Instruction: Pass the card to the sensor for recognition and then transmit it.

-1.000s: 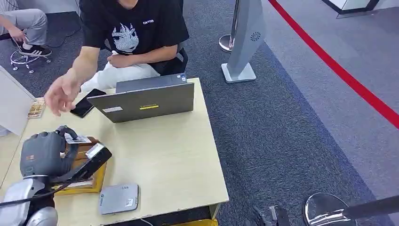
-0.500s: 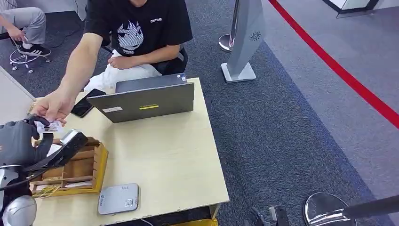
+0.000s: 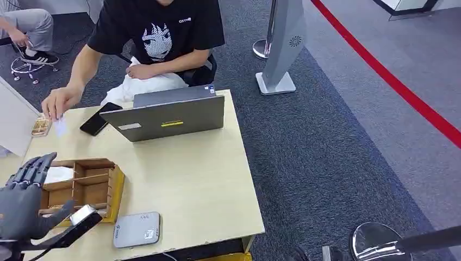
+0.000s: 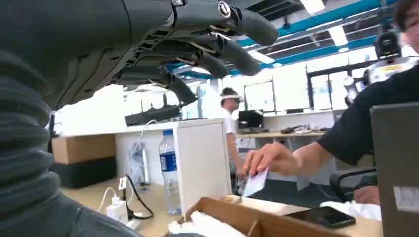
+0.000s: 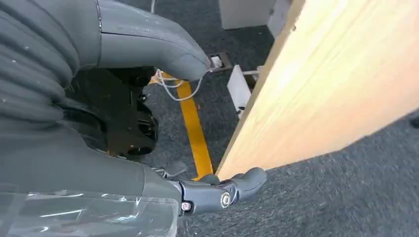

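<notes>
The white card (image 3: 60, 126) is pinched in a person's hand (image 3: 57, 103) over the far left corner of the table; the left wrist view shows the card (image 4: 255, 182) tilted under that hand (image 4: 272, 159). My left hand (image 3: 24, 201) hovers at the near left corner beside the wooden box (image 3: 111, 187), fingers spread, holding nothing; its dark fingers (image 4: 217, 47) reach out apart. The grey flat sensor (image 3: 137, 229) lies near the table's front edge. My right hand (image 5: 148, 123) hangs below the table edge (image 5: 276, 98), thumb and fingers apart, holding nothing.
An open grey laptop (image 3: 168, 114) stands at the far middle of the table (image 3: 201, 179), a black phone (image 3: 98, 119) left of it. The person sits behind it. A white partition (image 3: 13, 119) and water bottle (image 4: 168, 168) stand left. A stanchion base (image 3: 375, 242) sits on the carpet at right.
The person took the card from my left hand and drew it back to the far left corner. My left hand came back toward me and its fingers spread.
</notes>
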You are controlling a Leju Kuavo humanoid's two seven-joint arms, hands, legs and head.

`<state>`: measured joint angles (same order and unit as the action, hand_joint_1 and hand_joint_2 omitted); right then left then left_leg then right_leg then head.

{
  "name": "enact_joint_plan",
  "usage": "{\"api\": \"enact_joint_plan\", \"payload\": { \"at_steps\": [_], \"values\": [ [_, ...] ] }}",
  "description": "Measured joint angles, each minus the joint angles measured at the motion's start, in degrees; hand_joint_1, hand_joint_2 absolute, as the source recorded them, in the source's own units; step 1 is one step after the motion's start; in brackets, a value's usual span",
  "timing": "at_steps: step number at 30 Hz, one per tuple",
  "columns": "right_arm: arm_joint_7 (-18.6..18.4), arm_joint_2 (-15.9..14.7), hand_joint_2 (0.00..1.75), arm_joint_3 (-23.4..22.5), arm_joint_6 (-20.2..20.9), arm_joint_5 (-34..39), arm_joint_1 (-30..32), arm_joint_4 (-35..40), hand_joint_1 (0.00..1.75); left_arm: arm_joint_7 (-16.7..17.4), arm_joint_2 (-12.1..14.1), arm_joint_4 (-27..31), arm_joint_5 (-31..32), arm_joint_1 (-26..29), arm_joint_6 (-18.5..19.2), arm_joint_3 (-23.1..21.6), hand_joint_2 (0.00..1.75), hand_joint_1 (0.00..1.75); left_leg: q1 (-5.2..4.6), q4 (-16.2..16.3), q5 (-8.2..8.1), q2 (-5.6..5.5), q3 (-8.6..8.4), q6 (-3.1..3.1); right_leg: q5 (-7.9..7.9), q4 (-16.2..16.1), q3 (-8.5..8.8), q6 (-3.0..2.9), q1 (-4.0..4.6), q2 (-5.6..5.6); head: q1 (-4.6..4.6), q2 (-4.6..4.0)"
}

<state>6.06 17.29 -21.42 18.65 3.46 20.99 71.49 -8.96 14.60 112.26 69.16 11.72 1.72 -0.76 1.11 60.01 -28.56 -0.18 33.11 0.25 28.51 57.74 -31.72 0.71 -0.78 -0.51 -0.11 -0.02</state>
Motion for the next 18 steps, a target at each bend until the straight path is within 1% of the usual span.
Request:
{"api": "enact_joint_plan", "payload": {
  "at_steps": [2, 3, 4, 7, 9, 11, 13, 15, 18],
  "values": [
    [0.28, 0.00, 1.75, -0.79, 1.97, -1.25, 0.15, 0.06, 0.00, -0.72, 2.63, 0.33, 1.42, 3.83, -3.37, -0.07, 1.75, 0.00, 0.01, 0.00, -0.04, 0.02, -0.01, -0.06, 0.02, 0.00, -0.03, 0.00, 0.01, -0.01, 0.00, 0.00],
    [0.52, 0.00, 1.75, -1.80, 3.48, -2.41, 0.14, -0.09, 0.00, -0.76, 4.66, 0.33, 1.66, 6.16, -5.40, -0.07, 1.75, 0.00, 0.01, 0.00, -0.05, 0.04, -0.02, -0.05, 0.02, 0.00, -0.04, 0.00, 0.00, -0.03, -0.02, 0.00],
    [0.72, 0.00, 1.75, -2.60, 4.35, -2.89, 0.13, -0.24, 0.00, -0.81, 5.75, 0.33, 1.68, 7.81, -6.64, -0.09, 1.75, 0.00, 0.01, 0.00, -0.06, 0.04, -0.02, -0.04, 0.03, 0.00, -0.05, 0.01, 0.00, -0.02, -0.02, 0.00],
    [1.18, 0.00, 1.75, -5.05, 6.80, -1.14, 0.08, -0.76, 0.00, -0.22, 8.84, 0.28, 2.14, 12.24, -9.76, -0.09, 1.75, 0.00, 0.04, 0.00, -0.06, -0.01, 0.02, -0.04, 0.07, 0.00, -0.12, 0.01, 0.02, 0.02, 0.00, 0.00],
    [1.16, 0.00, 1.75, -5.77, 6.88, -1.16, 0.09, -1.07, 0.00, 0.51, 10.62, -0.09, 2.69, 14.21, -11.50, -0.04, 1.75, 0.00, 0.02, 0.00, -0.06, 0.00, 0.02, -0.04, 0.07, 0.00, -0.12, 0.01, 0.01, 0.02, -0.02, 0.00],
    [1.40, 0.00, 1.75, -6.21, 7.15, -0.02, 0.08, -1.40, 0.00, 0.55, 11.56, -0.97, 3.08, 15.18, -13.92, 0.42, 1.75, 0.00, 0.03, 0.00, -0.06, -0.02, 0.03, -0.04, 0.07, 0.00, -0.12, 0.01, 0.02, 0.04, 0.00, 0.00],
    [1.33, 0.00, 1.75, -6.38, 7.17, 0.92, 0.03, -1.57, 0.00, -0.06, 11.89, -2.27, 3.14, 15.27, -15.36, 1.29, 1.75, 0.00, 0.03, 0.00, -0.06, -0.02, 0.02, -0.03, 0.06, 0.00, -0.10, 0.01, 0.01, 0.04, 0.00, 0.00],
    [1.18, 0.00, 1.75, -6.38, 6.50, 0.11, 0.04, -1.62, 0.00, -0.96, 11.80, -3.82, 3.99, 14.99, -15.67, 2.38, 1.75, 0.00, 0.03, 0.00, -0.06, -0.02, 0.01, -0.03, 0.05, 0.00, -0.07, 0.01, 0.01, 0.05, -0.02, 0.00],
    [1.14, 0.02, 1.75, -6.14, 3.89, -0.13, 0.05, -1.55, 0.00, -2.42, 11.03, -7.09, 5.48, 13.09, -15.29, 4.66, 1.75, 0.00, 0.03, 0.00, -0.02, -0.05, 0.01, -0.02, 0.02, 0.00, 0.03, 0.02, 0.02, 0.09, 0.00, 0.00]
  ]
}}
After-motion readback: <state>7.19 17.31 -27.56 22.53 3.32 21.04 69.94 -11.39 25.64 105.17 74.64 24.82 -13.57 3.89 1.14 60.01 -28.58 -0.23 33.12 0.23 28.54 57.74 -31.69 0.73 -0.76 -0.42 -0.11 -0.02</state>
